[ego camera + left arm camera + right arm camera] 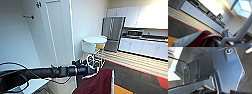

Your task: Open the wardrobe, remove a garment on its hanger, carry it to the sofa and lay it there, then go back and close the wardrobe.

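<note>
- Since the maroon jacket (98, 82) already hangs from the left gripper (85, 67) out in the open room, I judge the opening of the wardrobe and the taking-out as done; what remains is the carry to the sofa, laying the jacket there, and going back to shut the doors.
- The left arm (45, 72) reaches in low across the head view, and its gripper is closed around the hook of the white hanger (93, 60) (the fingers themselves are hard to make out, so this is read from the way the jacket hangs).
- Of the right gripper's fingers I cannot tell whether they are open or closed.
- The jacket looks like soft, matte cloth, dark maroon in the body with a pale sleeve (186, 40) falling beside it; it drapes in loose folds.
- The hanger is thin and smooth, with a curved hook and rounded shoulders.
- Beyond lie a kitchen with glossy white cabinets (140, 46), a brushed-steel fridge (113, 32), and a round white table (94, 40).
- The floor (140, 75) is dark carpet with red and orange patches, next to pale striped boards.
- A seated person (225, 32) shows far off in the left wrist view.
</note>
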Robot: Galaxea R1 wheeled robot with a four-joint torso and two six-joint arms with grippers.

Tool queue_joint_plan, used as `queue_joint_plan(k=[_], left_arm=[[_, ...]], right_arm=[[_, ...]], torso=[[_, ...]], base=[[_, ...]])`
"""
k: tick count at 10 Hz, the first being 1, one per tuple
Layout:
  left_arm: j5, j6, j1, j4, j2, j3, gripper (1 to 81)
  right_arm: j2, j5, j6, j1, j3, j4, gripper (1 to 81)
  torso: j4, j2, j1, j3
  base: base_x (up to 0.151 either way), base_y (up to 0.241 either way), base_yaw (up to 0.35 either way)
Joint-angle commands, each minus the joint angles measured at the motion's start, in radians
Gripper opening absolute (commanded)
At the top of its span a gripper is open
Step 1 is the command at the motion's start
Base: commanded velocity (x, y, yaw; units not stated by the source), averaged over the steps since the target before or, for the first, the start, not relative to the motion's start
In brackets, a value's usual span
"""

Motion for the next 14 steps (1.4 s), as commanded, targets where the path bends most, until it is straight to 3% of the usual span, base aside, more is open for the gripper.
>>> queue_joint_plan(k=[1, 8, 10, 11, 13, 14], left_arm=[[-0.047, -0.010, -0.189, 0.036, -0.003, 0.035, 1.0], [-0.047, -0.010, -0.189, 0.036, -0.017, 0.051, 1.0], [-0.047, -0.010, -0.189, 0.037, -0.017, 0.051, 1.0], [-0.047, -0.010, -0.189, 0.036, -0.017, 0.052, 1.0], [-0.047, -0.010, -0.189, 0.036, -0.019, 0.052, 1.0], [-0.047, -0.010, -0.189, 0.037, -0.019, 0.054, 1.0]], right_arm=[[0.005, -0.056, -0.004, 0.038, 0.004, -0.005, 81.1], [0.011, -0.056, -0.003, 0.038, -0.002, -0.005, 81.1], [0.013, -0.056, -0.003, 0.038, -0.002, -0.005, 81.1], [0.013, -0.056, -0.003, 0.040, -0.002, -0.005, 81.1], [0.013, -0.056, -0.003, 0.040, -0.002, -0.005, 81.1], [0.011, -0.056, -0.003, 0.040, -0.002, 0.000, 81.1]], torso=[[0.000, 0.000, 0.000, 0.000], [0.000, 0.000, 0.000, 0.000], [0.000, 0.000, 0.000, -0.093], [0.000, 0.000, 0.000, -0.106], [0.000, 0.000, 0.000, -0.067], [0.000, 0.000, 0.000, -0.083]], base=[[0.000, 0.000, -0.214], [0.000, 0.000, -0.214], [0.000, 0.000, -0.214], [0.000, 0.000, -0.214], [0.000, 0.000, -0.214], [0.000, 0.000, -0.214]])
